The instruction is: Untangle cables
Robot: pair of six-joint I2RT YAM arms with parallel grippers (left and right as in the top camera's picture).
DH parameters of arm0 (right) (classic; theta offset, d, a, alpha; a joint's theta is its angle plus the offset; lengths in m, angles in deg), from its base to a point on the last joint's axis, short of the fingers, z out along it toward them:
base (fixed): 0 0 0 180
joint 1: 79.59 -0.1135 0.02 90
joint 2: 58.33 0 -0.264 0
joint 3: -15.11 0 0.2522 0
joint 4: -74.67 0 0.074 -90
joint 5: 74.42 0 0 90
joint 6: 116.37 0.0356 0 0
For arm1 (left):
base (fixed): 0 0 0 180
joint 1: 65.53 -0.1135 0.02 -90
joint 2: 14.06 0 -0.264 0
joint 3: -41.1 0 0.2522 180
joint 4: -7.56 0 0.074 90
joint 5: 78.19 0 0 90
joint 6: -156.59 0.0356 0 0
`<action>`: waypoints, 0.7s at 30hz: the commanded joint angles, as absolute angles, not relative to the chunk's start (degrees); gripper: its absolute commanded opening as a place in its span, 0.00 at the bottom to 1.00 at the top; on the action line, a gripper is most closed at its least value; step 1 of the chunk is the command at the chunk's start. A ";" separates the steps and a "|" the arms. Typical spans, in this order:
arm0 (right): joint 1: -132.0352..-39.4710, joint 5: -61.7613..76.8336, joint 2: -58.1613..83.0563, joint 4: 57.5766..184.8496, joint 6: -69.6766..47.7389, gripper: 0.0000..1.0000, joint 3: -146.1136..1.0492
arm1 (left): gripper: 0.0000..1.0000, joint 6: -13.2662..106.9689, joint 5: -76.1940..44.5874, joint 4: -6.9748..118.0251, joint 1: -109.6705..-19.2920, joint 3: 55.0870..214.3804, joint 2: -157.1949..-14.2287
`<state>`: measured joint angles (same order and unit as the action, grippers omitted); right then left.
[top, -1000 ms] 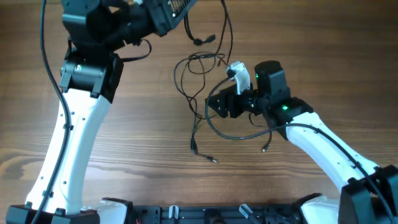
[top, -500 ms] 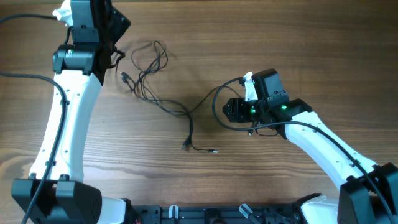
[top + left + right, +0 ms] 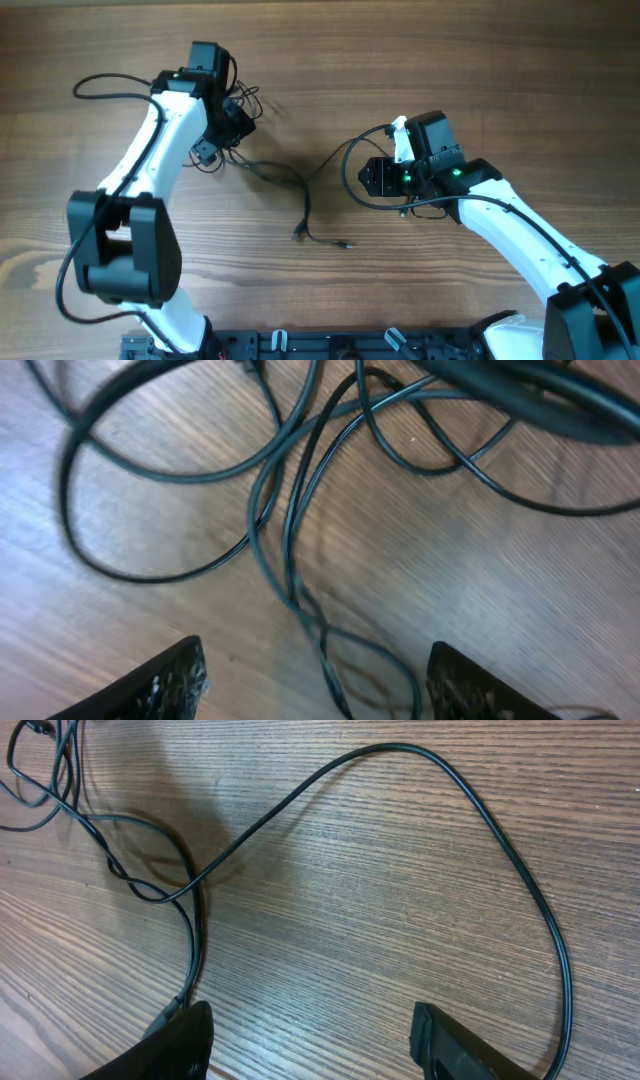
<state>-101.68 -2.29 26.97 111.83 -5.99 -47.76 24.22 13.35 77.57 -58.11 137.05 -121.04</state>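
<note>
Thin black cables [image 3: 275, 172] lie on the wooden table. Loose loops sit at the upper left, and one strand runs right and down to two plug ends [image 3: 299, 236]. My left gripper [image 3: 228, 122] hovers over those loops, open. In the left wrist view crossing cables [image 3: 290, 530] lie on the wood, and a twisted strand runs between the fingers [image 3: 155, 685] without being pinched. My right gripper [image 3: 372, 178] is open and low over the table, inside a wide cable loop [image 3: 470, 805]. A plug [image 3: 170, 1010] lies beside its left finger.
The thick black lead of the left arm [image 3: 110, 82] arcs over the table's upper left. The white right arm [image 3: 520, 235] crosses the lower right. A black rail [image 3: 330, 345] runs along the front edge.
The cables went from a heap at the centre to the upper left, trailing one strand. The left arm then swung down over the loops and opened. The right gripper drew slightly right.
</note>
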 commanded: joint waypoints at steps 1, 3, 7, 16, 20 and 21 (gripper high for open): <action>-101.81 -1.61 27.54 111.89 -5.40 0.65 -47.82 | 0.72 24.13 12.70 75.78 -57.91 136.55 -124.93; -101.81 -1.61 27.54 111.89 -5.40 0.66 -47.82 | 0.72 24.13 12.72 75.08 -57.91 136.55 -126.66; -101.81 -2.03 27.50 111.89 -5.42 0.66 -47.82 | 0.63 24.13 12.72 72.78 -57.89 136.55 -129.26; -101.81 -2.44 27.50 111.78 -5.59 0.66 -47.82 | 0.04 34.10 -14.27 64.96 -57.87 139.87 -123.86; -101.83 -13.35 27.50 108.68 -13.09 0.66 -47.82 | 0.04 42.29 -27.50 62.53 -57.87 145.40 -114.49; -101.81 -16.76 27.50 106.60 -13.35 0.66 -47.82 | 0.04 42.43 -30.43 60.54 -57.87 145.75 -111.38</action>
<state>-101.68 -6.62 26.97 109.64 -9.05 -47.74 36.59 -17.70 63.43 -58.07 141.88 -120.69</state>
